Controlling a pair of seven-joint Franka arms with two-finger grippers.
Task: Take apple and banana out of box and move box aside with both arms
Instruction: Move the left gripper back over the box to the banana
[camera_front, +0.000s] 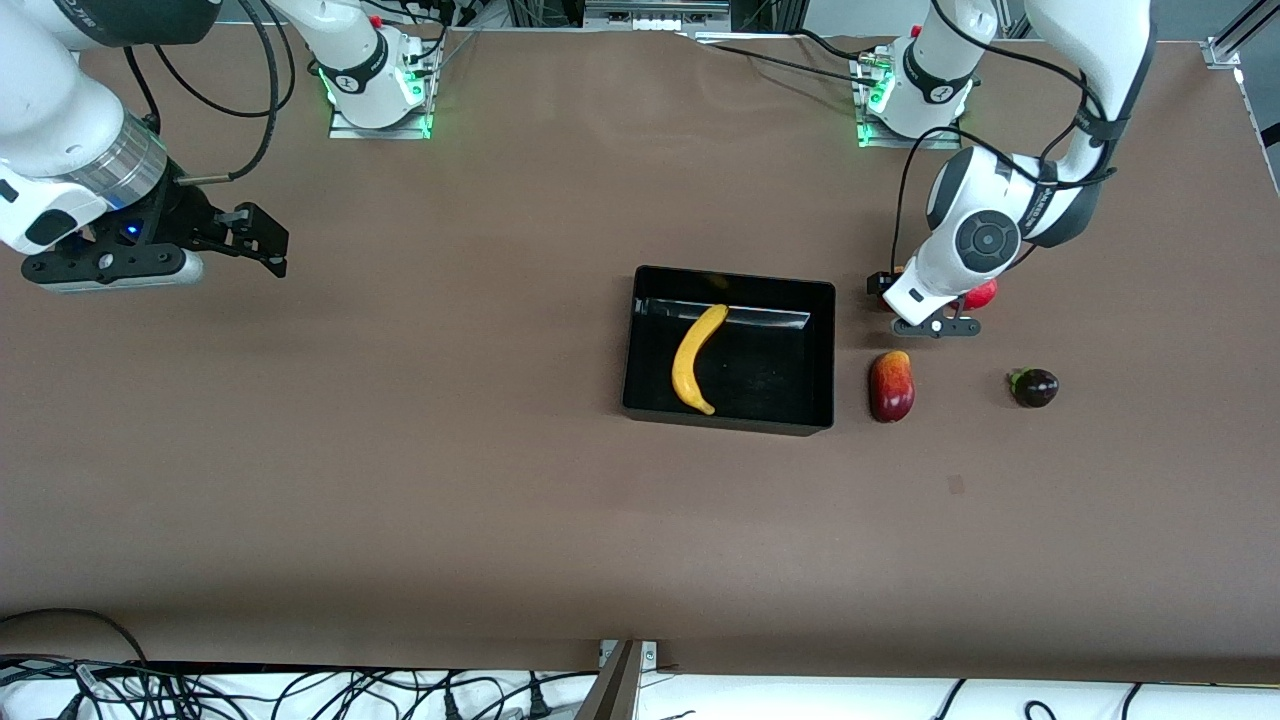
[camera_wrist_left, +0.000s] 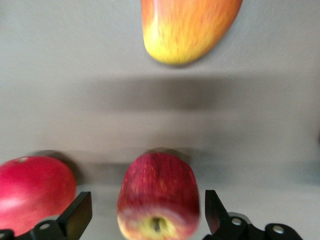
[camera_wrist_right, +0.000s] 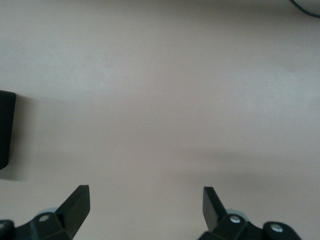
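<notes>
The black box (camera_front: 820, 350) sits mid-table with the yellow banana (camera_front: 697, 358) lying inside it. My left gripper (camera_front: 925, 322) is low over the table beside the box, toward the left arm's end. In the left wrist view it (camera_wrist_left: 146, 201) is open, and a red apple with a yellowish base (camera_wrist_left: 159, 200) stands between the fingers with a gap on each side. The arm hides this apple in the front view. My right gripper (camera_front: 268, 243) is open and empty (camera_wrist_right: 146, 194), over bare table toward the right arm's end.
A second plain red fruit (camera_front: 981, 293) (camera_wrist_left: 35, 192) lies beside the left gripper. A red and yellow mango (camera_front: 891, 386) (camera_wrist_left: 187, 27) lies nearer the front camera than the gripper. A dark purple fruit (camera_front: 1034, 387) lies farther toward the left arm's end.
</notes>
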